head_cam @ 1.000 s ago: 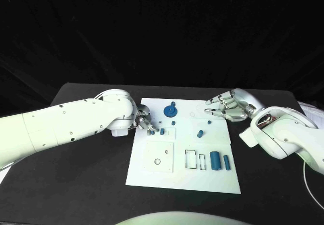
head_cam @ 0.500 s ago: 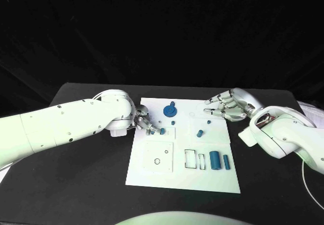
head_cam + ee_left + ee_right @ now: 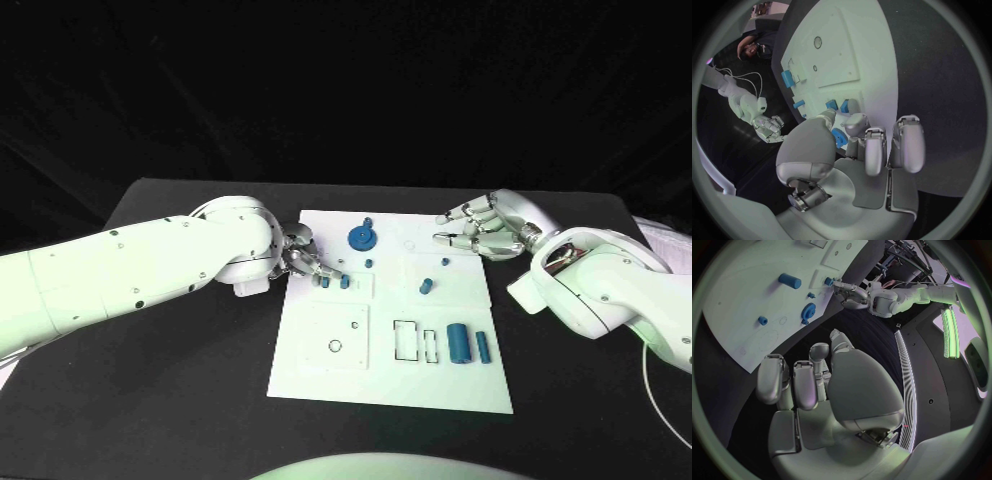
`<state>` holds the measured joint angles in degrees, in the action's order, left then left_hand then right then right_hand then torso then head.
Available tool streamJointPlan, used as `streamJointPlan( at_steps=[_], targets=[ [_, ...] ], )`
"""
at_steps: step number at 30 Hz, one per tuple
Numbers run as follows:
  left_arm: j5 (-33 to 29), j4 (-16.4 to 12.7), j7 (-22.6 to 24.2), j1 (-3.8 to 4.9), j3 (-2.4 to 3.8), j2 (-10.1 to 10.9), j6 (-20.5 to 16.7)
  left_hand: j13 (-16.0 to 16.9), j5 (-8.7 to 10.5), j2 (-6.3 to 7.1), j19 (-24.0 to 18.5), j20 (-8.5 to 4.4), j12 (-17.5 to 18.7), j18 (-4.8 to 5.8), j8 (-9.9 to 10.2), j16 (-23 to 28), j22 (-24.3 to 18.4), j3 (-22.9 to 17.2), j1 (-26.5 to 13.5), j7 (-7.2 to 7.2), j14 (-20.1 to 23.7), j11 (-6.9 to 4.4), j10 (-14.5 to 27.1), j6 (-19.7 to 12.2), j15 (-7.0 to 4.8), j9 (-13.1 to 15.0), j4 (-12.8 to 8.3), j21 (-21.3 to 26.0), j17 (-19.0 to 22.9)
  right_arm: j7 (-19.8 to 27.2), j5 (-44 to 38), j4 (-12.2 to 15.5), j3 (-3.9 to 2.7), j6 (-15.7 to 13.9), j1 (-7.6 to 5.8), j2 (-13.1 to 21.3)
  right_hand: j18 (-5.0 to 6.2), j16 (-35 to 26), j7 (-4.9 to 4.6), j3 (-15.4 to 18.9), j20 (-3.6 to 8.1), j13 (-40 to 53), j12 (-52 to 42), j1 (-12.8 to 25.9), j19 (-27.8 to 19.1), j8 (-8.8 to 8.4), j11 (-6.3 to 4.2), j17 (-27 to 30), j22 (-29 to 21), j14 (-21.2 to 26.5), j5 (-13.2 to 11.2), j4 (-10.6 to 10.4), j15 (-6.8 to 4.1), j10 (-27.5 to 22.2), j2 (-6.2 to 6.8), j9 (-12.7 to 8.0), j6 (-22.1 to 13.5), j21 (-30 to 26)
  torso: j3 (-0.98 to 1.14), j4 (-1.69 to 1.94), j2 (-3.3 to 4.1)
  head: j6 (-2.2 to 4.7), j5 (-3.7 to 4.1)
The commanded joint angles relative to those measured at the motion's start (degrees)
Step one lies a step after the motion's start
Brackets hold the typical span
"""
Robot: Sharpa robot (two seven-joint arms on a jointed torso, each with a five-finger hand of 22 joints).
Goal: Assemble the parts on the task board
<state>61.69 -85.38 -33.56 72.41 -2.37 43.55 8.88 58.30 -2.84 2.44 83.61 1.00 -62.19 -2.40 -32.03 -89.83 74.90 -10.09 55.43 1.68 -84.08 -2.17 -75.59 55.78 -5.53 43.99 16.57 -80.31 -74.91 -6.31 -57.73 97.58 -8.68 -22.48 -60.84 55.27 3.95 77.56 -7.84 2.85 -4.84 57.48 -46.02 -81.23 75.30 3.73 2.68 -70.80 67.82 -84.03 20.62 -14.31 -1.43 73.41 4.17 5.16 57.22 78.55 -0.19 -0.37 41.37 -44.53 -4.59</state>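
Near the lower centre of the frame, large cylinder [image 3: 460, 342] unmoved on the task board [image 3: 332, 375]. Mid-left, left robot hand [image 3: 304, 262] edged slightly right, fingers curled over two small parts [image 3: 335, 282], grip unclear; likely seating them. Farther right, right robot hand [image 3: 480, 229] unchanged, fingers apart, empty.

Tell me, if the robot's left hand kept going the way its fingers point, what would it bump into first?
Probably the two small blue parts standing on the task board, right at the left hand fingertips. Whether the fingertips already touch them, I cannot tell.
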Motion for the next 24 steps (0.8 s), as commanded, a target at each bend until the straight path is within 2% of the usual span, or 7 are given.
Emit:
streamJointPlan(
  at_steps=[1,8,9,12,16,20,24],
  targets=[
    [-1.9,-0.4,6.4,0.10,0.20,0.3,-8.2,-6.1,-0.37,-0.72,-2.5,0.52,5.9,-1.82,0.5,-0.2,0.4,1.5,0.7,0.75,-5.9,0.84,4.6,-2.0,0.84,-0.3,0.1,4.9,-15.1,0.4,-0.1,0.0,0.00,0.8,0.08,0.0,0.97,-0.3,0.09,0.4,-0.05,0.0,0.1,0.2,-0.4,0.19,-0.04,-0.1,-0.1,-2.3,-0.2,-0.1,-0.09,-0.2,-0.34,0.1,0.3,-0.4,-0.01,0.03,-0.04,0.23,0.14],
    [0.3,-1.2,10.3,0.44,0.64,1.0,-12.3,-13.4,-0.41,-1.05,-6.0,1.28,12.5,-3.50,0.4,3.6,-6.6,5.4,2.8,1.84,-4.3,1.73,10.3,-4.5,1.57,-1.2,0.1,12.8,-11.1,0.5,-0.1,-0.1,0.01,0.9,0.16,0.1,0.97,-0.3,0.09,0.4,-0.05,0.0,0.1,0.2,-0.4,0.19,-0.04,-0.1,-0.1,-2.3,-0.2,-0.1,-0.09,-0.2,-0.34,0.1,0.3,-0.4,0.04,-0.09,0.03,0.38,0.16],
    [0.5,-1.3,11.9,0.53,0.73,1.1,-14.0,-15.4,-0.43,-1.06,-8.5,1.66,14.4,-4.43,0.8,6.9,-10.8,6.1,4.2,2.44,-2.9,2.33,12.6,-5.8,2.10,-1.8,0.1,17.6,-7.9,0.5,-0.1,-0.1,0.01,0.9,0.17,0.1,0.97,-0.3,0.09,0.4,-0.05,0.0,0.1,0.2,-0.4,0.19,-0.04,-0.1,-0.1,-2.3,-0.2,-0.1,-0.09,-0.2,-0.34,0.1,0.3,-0.4,0.04,-0.06,0.02,0.40,0.19],
    [0.7,-1.5,14.6,0.61,0.84,1.2,-17.0,-16.3,-0.53,-0.71,-12.3,2.44,15.3,-5.89,1.2,12.4,-17.8,7.1,6.9,3.43,-0.2,3.23,15.0,-7.6,2.92,-2.8,-0.1,25.8,-2.7,0.5,-0.1,-0.2,0.01,0.9,0.20,0.2,0.97,-0.3,0.09,0.4,-0.05,0.0,0.0,0.2,-0.4,0.19,-0.03,-0.1,-0.1,-2.3,-0.2,-0.2,-0.08,-0.1,-0.36,0.1,0.3,-0.4,0.02,-0.04,0.02,0.46,0.25],
    [1.9,-1.6,18.2,0.68,0.93,1.1,-20.9,-17.4,-0.54,0.45,-14.3,3.14,15.5,-6.96,0.9,16.9,-23.4,8.5,10.8,4.14,1.7,3.93,16.7,-8.9,3.54,-4.1,-0.1,32.7,1.4,0.5,0.0,-0.2,0.01,0.9,0.24,0.2,0.97,-0.3,0.09,0.4,-0.05,0.0,0.0,0.2,-0.4,0.19,-0.03,-0.1,-0.1,-2.3,-0.2,-0.2,-0.08,-0.1,-0.36,0.1,0.3,-0.4,-0.01,-0.06,0.05,0.59,0.46],
    [3.5,-1.0,23.0,0.70,0.93,0.2,-24.1,-19.3,-0.48,0.96,-16.8,3.91,16.4,-7.98,0.7,25.5,-30.9,8.6,17.6,5.17,5.6,4.94,19.8,-10.7,4.43,-6.1,-0.7,42.0,9.0,0.5,0.0,-0.2,0.01,0.8,0.27,0.2,0.97,-0.3,0.09,0.4,-0.05,0.0,0.0,0.2,-0.4,0.19,-0.03,-0.1,-0.1,-2.3,-0.2,-0.2,-0.08,-0.1,-0.36,0.1,0.3,-0.4,0.01,0.03,0.08,0.82,0.84],
    [4.4,0.6,29.3,0.64,0.26,-2.0,-25.0,-23.6,-0.83,-0.30,-20.1,4.74,22.2,-7.75,3.0,43.8,-33.4,2.9,30.8,6.69,17.2,6.36,26.6,-14.6,5.72,-9.0,-5.9,46.5,24.4,0.5,0.0,-0.3,0.01,0.8,0.28,0.1,0.97,-0.3,0.09,0.4,-0.05,0.0,0.0,0.2,-0.4,0.19,-0.03,-0.1,-0.1,-2.3,-0.2,-0.2,-0.08,-0.1,-0.36,0.1,0.3,-0.4,0.00,-0.01,0.04,1.12,0.96]
  ],
)
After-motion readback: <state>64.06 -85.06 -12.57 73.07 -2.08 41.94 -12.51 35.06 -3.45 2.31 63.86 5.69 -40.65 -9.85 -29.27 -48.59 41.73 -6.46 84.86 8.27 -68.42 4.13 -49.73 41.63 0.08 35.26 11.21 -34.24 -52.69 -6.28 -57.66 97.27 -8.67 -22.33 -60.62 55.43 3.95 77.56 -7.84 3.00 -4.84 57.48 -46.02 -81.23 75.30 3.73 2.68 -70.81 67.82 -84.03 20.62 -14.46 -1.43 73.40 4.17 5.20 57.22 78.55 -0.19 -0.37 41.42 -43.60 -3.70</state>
